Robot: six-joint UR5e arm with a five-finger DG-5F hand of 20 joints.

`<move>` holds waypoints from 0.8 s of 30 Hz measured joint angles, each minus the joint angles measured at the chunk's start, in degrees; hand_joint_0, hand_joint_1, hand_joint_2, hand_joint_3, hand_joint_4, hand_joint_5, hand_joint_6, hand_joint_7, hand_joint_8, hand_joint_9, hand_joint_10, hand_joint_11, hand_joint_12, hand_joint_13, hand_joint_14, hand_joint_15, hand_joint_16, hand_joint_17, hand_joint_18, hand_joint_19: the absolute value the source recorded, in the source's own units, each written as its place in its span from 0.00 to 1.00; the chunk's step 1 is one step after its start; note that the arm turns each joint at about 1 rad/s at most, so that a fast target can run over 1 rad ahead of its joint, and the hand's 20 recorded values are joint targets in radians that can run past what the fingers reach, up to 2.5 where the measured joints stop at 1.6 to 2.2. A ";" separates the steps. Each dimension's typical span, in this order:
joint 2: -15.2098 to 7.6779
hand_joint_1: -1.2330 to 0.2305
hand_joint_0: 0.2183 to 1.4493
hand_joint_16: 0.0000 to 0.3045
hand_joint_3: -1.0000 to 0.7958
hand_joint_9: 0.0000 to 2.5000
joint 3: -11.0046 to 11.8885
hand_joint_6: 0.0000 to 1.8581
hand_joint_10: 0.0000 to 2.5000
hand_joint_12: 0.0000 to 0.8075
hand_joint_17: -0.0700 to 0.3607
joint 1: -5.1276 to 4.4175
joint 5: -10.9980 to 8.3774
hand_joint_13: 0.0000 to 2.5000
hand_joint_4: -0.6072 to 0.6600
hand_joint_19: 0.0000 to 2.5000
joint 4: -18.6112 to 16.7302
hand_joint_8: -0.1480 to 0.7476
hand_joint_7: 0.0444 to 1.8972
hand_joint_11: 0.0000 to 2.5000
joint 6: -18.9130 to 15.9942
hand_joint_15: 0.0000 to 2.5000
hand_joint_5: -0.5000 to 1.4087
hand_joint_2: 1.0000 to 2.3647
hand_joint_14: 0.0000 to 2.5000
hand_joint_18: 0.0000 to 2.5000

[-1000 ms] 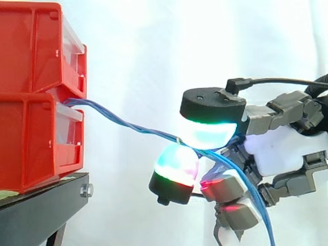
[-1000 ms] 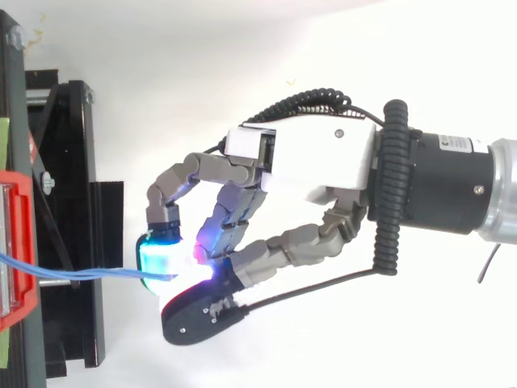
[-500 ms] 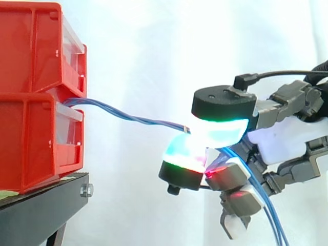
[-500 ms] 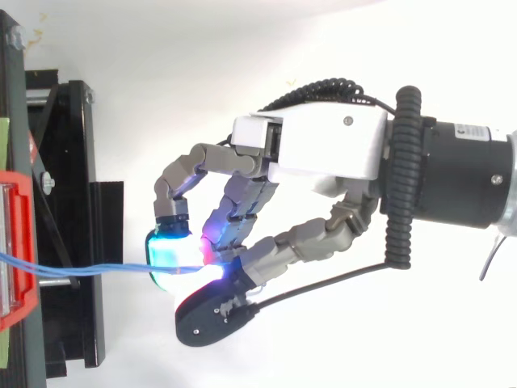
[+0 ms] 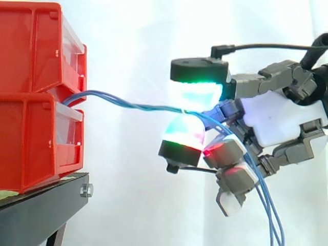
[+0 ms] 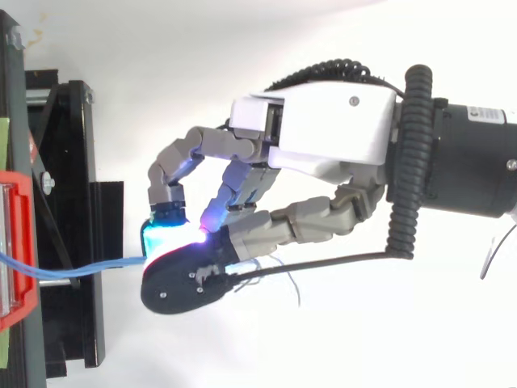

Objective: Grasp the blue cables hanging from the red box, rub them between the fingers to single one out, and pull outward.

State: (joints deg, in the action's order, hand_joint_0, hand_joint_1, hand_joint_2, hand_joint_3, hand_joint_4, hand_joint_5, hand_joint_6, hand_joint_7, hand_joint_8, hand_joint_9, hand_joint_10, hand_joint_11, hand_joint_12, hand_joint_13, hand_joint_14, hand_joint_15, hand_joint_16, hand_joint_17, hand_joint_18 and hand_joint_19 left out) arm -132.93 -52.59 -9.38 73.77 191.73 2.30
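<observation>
From the red box [image 5: 36, 97] on the left, the blue cables [image 5: 128, 104] arch rightward into the robot hand [image 5: 279, 120], which pinches them between its glowing pads [image 5: 197, 94]. Half a second ago they ran straighter. Now they bow slack, and the upper pad has slid boxward over the lower one. That suggests rubbing to separate strands, not yet the outward pull.

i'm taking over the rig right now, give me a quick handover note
Hand: shut on the blue cables, pinched between its glowing fingers.
Cables: they run from the gap in the red box on the black stand across to the pinch with a slight sag. The loose ends hang below the hand.
Done: grasp.
Left: several strands seem to sit in the pinch together, so single one out, then pull outward.
</observation>
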 measured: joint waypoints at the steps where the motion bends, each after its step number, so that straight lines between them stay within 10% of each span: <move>1: -0.01 0.37 0.31 0.18 0.51 0.46 0.23 0.49 0.01 0.49 0.45 0.06 0.01 0.41 0.51 0.29 0.10 0.48 0.57 0.46 0.16 0.39 0.17 0.01 0.01 0.28; 14: -0.03 0.24 0.47 0.14 0.28 0.46 1.24 0.50 0.01 0.42 0.39 0.53 0.14 0.39 0.24 0.27 0.44 0.37 0.67 0.44 1.22 0.37 0.17 0.00 0.01 0.26; 24: -0.05 0.25 0.41 0.14 0.28 0.49 1.26 0.50 0.01 0.41 0.38 0.53 0.15 0.41 0.27 0.28 0.29 0.37 0.65 0.43 1.54 0.38 0.19 0.00 0.01 0.28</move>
State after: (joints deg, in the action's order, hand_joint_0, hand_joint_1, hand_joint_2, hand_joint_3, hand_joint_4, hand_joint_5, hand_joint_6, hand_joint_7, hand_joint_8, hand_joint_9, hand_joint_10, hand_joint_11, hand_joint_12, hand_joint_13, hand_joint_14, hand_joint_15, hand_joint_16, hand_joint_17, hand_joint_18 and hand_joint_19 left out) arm -132.98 -51.33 -8.84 73.92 192.02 3.85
